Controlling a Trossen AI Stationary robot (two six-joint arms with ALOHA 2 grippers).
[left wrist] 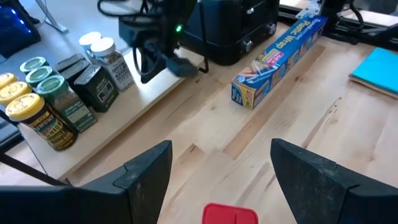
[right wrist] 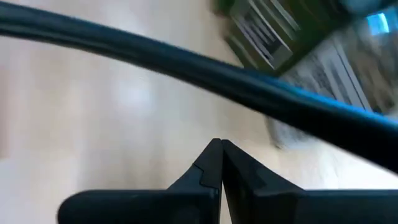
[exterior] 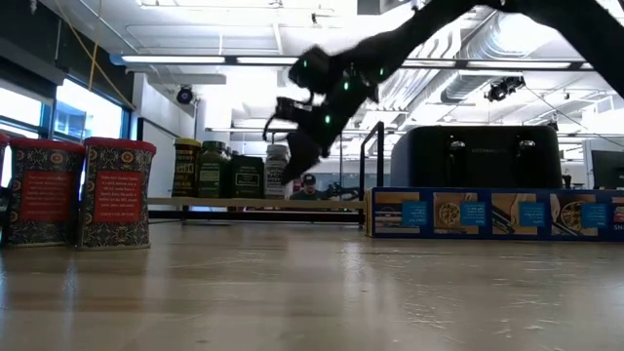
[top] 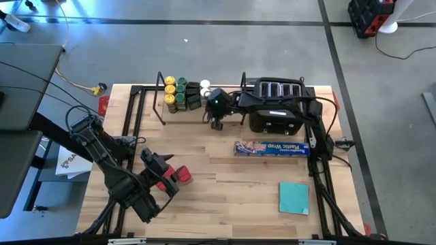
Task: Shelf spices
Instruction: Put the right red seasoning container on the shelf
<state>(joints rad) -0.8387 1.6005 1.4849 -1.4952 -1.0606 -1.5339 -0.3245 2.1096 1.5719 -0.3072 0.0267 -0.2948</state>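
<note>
The shelf (top: pixel 153 102) stands at the table's far edge, its wooden floor (exterior: pixel 253 203) carrying yellow-lidded jars (top: pixel 169 85), green-lidded jars (left wrist: pixel 43 74), black containers (left wrist: pixel 93 87) and white-capped ones (left wrist: pixel 102 50). Two red square tins (exterior: pixel 44 190) (exterior: pixel 117 190) stand upright on the table near the left. My left gripper (left wrist: pixel 221 168) is open and hovers over a red tin (left wrist: pixel 230 213), its fingers pointing out past it. My right gripper (top: pixel 216 121), shut (right wrist: pixel 221 162), hangs just in front of the shelf's front rod (right wrist: pixel 186 68), near the white-capped jars.
A black toaster (top: pixel 276 105) stands right of the shelf, with the right arm reaching across it. A long blue plastic-wrap box (top: pixel 271 148) lies in front of the toaster. A flat teal square (top: pixel 293 197) lies toward the near right. Bare wood spans the table's middle.
</note>
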